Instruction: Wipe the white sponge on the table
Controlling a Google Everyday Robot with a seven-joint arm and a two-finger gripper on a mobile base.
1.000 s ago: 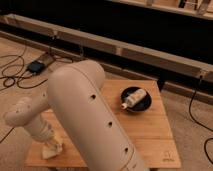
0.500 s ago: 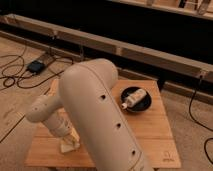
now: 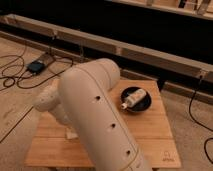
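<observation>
The big cream arm [image 3: 100, 120] fills the middle of the view and reaches down to the left part of the table [image 3: 150, 135]. The gripper [image 3: 71, 131] is low at the wood, jaws shut, and a pale block under it looks like the white sponge [image 3: 73, 134], pinched and pressed to the surface just below the fingertips; its long axis cannot be made out. Well apart, toward the far right corner, a dark bowl [image 3: 136, 99] holds a white bottle [image 3: 134, 98], so any stroke toward the near left stays away from them
</observation>
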